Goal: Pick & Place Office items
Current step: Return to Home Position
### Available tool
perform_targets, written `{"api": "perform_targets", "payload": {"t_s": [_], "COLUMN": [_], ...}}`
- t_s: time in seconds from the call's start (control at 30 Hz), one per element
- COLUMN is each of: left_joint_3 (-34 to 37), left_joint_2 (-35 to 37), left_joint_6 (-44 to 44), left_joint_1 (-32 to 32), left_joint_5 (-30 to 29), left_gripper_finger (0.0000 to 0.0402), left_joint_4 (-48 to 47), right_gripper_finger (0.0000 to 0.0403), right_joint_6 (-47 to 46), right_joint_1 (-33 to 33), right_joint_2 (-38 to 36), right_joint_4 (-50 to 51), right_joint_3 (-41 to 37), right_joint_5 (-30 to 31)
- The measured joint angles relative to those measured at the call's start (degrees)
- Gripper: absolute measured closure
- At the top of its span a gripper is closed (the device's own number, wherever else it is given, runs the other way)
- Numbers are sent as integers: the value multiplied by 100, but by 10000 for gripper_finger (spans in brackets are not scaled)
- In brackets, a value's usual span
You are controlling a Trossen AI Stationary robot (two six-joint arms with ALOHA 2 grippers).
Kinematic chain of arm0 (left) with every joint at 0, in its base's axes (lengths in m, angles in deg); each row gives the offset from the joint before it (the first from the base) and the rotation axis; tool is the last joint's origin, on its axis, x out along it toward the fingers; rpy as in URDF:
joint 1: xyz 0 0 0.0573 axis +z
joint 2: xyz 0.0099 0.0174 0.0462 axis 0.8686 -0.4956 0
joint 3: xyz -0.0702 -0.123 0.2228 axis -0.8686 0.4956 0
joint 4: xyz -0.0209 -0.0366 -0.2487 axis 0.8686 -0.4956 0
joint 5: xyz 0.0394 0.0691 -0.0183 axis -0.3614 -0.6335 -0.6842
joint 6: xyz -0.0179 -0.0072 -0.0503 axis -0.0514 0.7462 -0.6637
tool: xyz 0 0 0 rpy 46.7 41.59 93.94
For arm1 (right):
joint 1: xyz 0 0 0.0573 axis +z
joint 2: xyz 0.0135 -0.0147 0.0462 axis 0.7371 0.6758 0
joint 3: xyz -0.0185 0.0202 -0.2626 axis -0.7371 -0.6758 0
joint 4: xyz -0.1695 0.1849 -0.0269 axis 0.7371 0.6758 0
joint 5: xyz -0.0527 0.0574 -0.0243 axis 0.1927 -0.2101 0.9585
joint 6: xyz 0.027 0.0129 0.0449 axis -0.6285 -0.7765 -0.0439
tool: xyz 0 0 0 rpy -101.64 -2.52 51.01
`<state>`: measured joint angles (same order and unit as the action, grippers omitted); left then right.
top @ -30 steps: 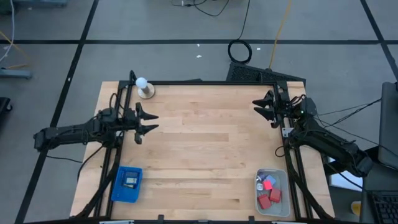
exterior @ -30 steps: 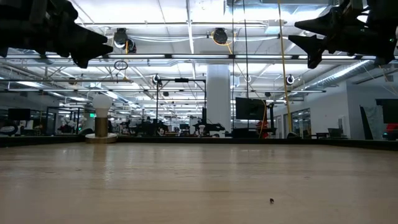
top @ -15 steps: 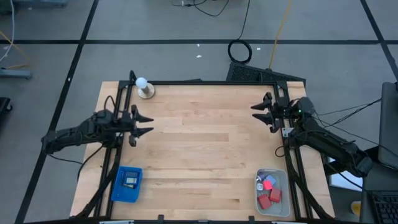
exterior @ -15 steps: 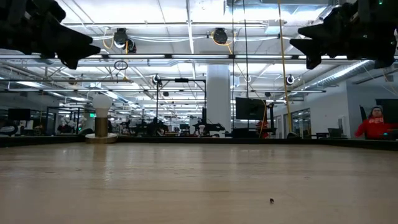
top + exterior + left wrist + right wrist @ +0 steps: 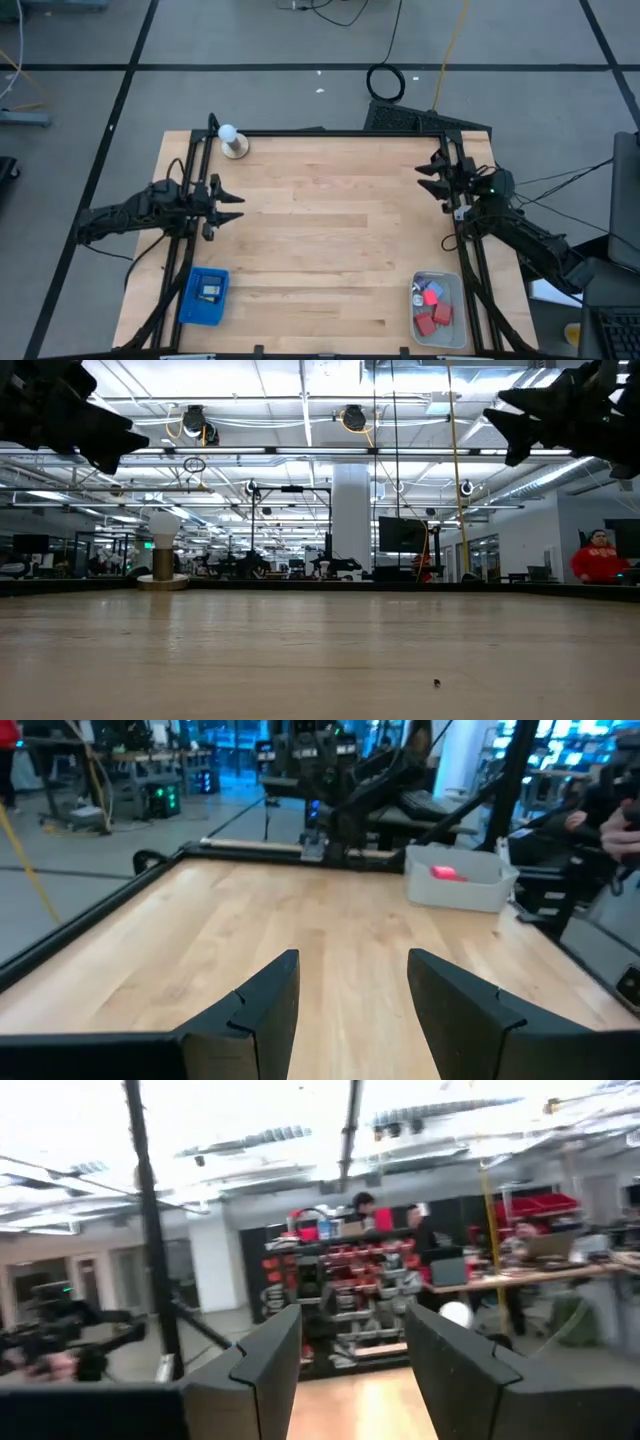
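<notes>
The office items lie in two containers on the desk [image 5: 330, 240], both well away from the white ball [image 5: 228, 132] on its tan base [image 5: 236, 150].

The blue tray [image 5: 198, 312] sits on the ball's side of the desk, at the opposite end of that edge. It holds a blue piece with a pale face [image 5: 210, 291]; anything else in it is too small to tell.

The grey bin [image 5: 438, 275] stands in the corner diagonally across from the ball. It carries red blocks [image 5: 426, 325], a small blue bit [image 5: 431, 297] and a whitish bit [image 5: 418, 297].

The left gripper [image 5: 236, 205] hangs above the desk between the ball and the tray, with its fingers about half open and holding nothing. The right gripper [image 5: 424, 176] hovers at the edge across from the ball, likewise about half open and empty.
</notes>
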<state>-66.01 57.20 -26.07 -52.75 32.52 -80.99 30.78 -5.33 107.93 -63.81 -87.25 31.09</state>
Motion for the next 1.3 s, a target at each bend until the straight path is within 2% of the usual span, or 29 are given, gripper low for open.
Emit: {"api": "perform_targets", "payload": {"t_s": [0.33,0.5,0.7,0.8,1.0,1.3], "left_joint_3": [-2,-2,-2,-4,-4,-7], "left_joint_2": [0,0,0,0,0,0], "left_joint_6": [0,24,20,19,13,-23], "left_joint_1": [-287,-316,-314,-314,-314,-314], "left_joint_5": [-5,-53,-52,-50,-52,51], "left_gripper_finger": [215,215,215,215,215,215], "left_joint_4": [121,139,257,282,319,357], "right_gripper_finger": [229,229,229,229,229,229], "right_joint_6": [-645,-290,1192,1702,2148,2686], "right_joint_1": [187,982,2469,3153,4245,5643], "right_joint_2": [-754,-933,-851,-722,-618,-616], "right_joint_4": [-190,114,1692,1978,1825,2316], "right_joint_3": [-17,-20,-20,-22,-22,-26], "right_joint_5": [-208,456,2036,2781,3118,4183]}}
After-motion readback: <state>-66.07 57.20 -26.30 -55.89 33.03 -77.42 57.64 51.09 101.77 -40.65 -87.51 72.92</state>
